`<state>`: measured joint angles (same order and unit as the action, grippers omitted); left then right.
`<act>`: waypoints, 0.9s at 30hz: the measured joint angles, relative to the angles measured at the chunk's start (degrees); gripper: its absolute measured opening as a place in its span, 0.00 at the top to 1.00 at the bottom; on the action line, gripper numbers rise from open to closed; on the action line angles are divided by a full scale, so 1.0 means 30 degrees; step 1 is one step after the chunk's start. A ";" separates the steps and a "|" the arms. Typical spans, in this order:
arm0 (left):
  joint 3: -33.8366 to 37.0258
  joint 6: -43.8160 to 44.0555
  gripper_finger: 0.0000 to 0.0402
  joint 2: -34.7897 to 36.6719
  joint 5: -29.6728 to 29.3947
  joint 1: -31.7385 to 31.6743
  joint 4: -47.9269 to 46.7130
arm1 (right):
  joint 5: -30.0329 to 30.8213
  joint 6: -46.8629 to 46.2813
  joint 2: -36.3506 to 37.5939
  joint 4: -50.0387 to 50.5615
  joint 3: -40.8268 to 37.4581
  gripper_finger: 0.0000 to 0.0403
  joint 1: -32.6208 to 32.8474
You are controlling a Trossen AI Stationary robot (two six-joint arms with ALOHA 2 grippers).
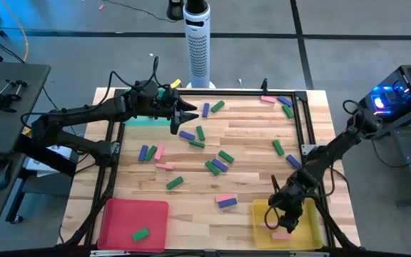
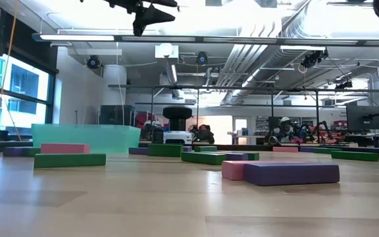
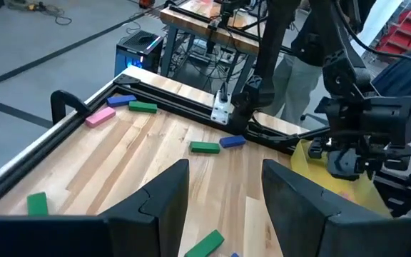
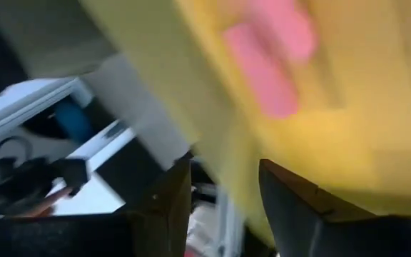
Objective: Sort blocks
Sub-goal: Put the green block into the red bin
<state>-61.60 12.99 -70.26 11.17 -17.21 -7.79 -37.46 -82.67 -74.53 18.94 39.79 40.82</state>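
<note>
Two matte black jointed arms with thin black cables and angular, wedge-shaped fingers.

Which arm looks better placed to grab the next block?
Probably the left. Its open gripper hovers by the teal tray, with a blue block close by. The right gripper, also empty, is over the yellow tray, away from loose blocks.

Robotics lab, exposed ceiling ducts [image 2: 268, 26], monitors [image 2: 364, 118], other robot rigs [image 2: 176, 125]

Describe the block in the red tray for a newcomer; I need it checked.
Start at the red tray, at the table's near corner on the left arm's side. One small green block lies in it, close to its near edge. It is the tray's only block; every other green block lies on bare wood.
</note>
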 joint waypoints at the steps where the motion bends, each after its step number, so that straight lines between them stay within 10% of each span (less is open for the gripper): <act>1: 0.0000 0.0104 0.59 0.0000 0.0012 0.0000 0.0000 | -0.0141 0.0019 0.0305 0.0000 0.0204 0.65 -0.0275; 8: 0.0000 0.0097 0.59 0.0000 0.0024 0.0000 0.0026 | 0.1213 0.0390 0.2671 0.2471 0.2543 0.66 -0.3075; 15: 0.0000 0.0134 0.59 0.0000 0.0048 0.0000 0.0109 | 0.9043 0.5346 0.4342 0.7516 0.4919 0.66 -0.7196; 22: 0.0000 0.0134 0.59 0.0000 0.0068 0.0000 0.0106 | 1.5211 0.8472 0.4213 1.6006 0.5315 0.66 -1.6477; 27: 0.0000 0.0697 0.59 0.0000 0.0097 0.0000 0.0110 | 1.5029 1.5627 0.3248 1.5684 0.4270 0.65 -2.4610</act>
<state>-61.60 15.08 -70.26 11.46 -17.21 -7.46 7.63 -35.79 -64.78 65.99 52.60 -33.01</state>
